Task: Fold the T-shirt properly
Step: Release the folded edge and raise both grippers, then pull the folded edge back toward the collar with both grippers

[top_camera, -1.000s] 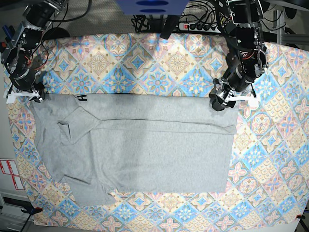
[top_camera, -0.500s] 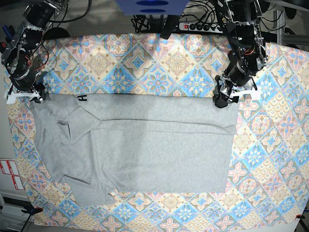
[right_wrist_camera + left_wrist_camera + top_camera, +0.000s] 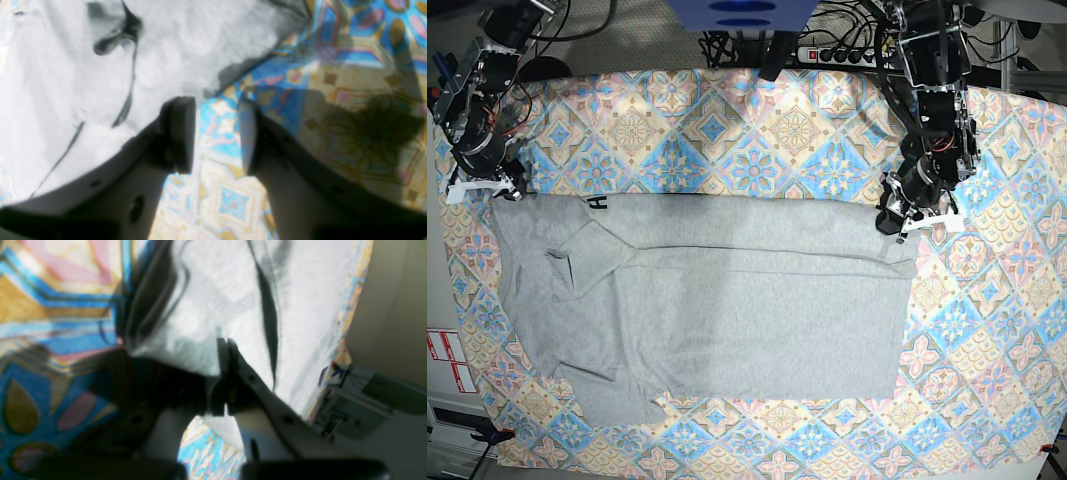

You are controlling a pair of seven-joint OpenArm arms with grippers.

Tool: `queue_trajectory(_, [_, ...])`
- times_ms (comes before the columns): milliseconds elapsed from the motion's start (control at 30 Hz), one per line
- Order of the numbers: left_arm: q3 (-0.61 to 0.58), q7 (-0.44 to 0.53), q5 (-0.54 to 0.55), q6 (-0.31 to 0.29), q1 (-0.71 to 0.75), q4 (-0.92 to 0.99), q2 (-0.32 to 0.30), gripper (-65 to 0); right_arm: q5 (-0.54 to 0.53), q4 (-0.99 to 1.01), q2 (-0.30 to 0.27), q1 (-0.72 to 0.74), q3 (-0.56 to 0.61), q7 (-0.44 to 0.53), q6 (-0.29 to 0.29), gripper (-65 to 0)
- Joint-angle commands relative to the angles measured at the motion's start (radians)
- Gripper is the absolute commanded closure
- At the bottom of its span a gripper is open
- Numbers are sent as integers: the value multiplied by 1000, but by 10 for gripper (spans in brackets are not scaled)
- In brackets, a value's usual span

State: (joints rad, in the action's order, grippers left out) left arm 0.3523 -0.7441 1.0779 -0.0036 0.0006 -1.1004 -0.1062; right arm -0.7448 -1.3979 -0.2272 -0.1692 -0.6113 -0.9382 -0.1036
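T-shirt, large, light heather-grey cotton, short-sleeved (image 3: pixel 717 300), lies spread flat on the bench, plain side up, long axis running left to right in the base view. Left end effector (image 3: pixel 224 346): fingers pressed together, a bunched fold of grey cloth pinched between them at the shirt's far corner; fabric rises in a ridge at the pinch. In the base view that end effector (image 3: pixel 897 215) sits at the shirt's upper right corner. Right end effector (image 3: pixel 217 133): fingers part-way apart, nothing between them, patterned cloth showing through the gap; one finger lies over the shirt's edge, the other over bare tablecloth. In the base view it (image 3: pixel 502 185) stands at the shirt's upper left corner. Black block lettering (image 3: pixel 598 203) peeps out at the far edge near that corner. One sleeve is folded in over the body at left. Colourful patterned tablecloth, blue, pink and tan tiles (image 3: pixel 757 140), covers the bench all round the shirt. Black power strip (image 3: pixel 842 52) lies behind the bench.
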Motion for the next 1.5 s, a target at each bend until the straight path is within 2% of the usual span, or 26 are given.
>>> queue_trajectory(0, [0,-30,12,4,2,-2,7,0,-15,-13,-21,9,-9,20,-6,-214])
queue_trajectory(300, [-2,-30,12,4,11,-2,7,0,-15,183,-21,44,-92,23,-6,-216])
queue_trajectory(500, [-5,-30,12,4,11,-2,7,0,-15,295,-21,159,-92,23,-6,-272])
queue_trajectory(1033, [-5,-30,12,6,11,-2,7,0,-11,478,-21,302,-86,26,-6,-270])
queue_trajectory(1100, [-5,-32,12,6,12,-2,7,0,-11,477,-21,305,-86,26,-6,-240])
queue_trajectory(1267, [-5,-32,12,4,49,-36,3,0,-11,469,-25,300,-92,20,-8,-57])
queue_trajectory(1333, [-5,-32,12,4,80,-82,3,0,-14,469,-27,288,-94,15,-8,-29])
queue_trajectory(1467, [1,-55,12,6,146,-172,3,0,-17,407,-42,211,-95,15,-9,-25])
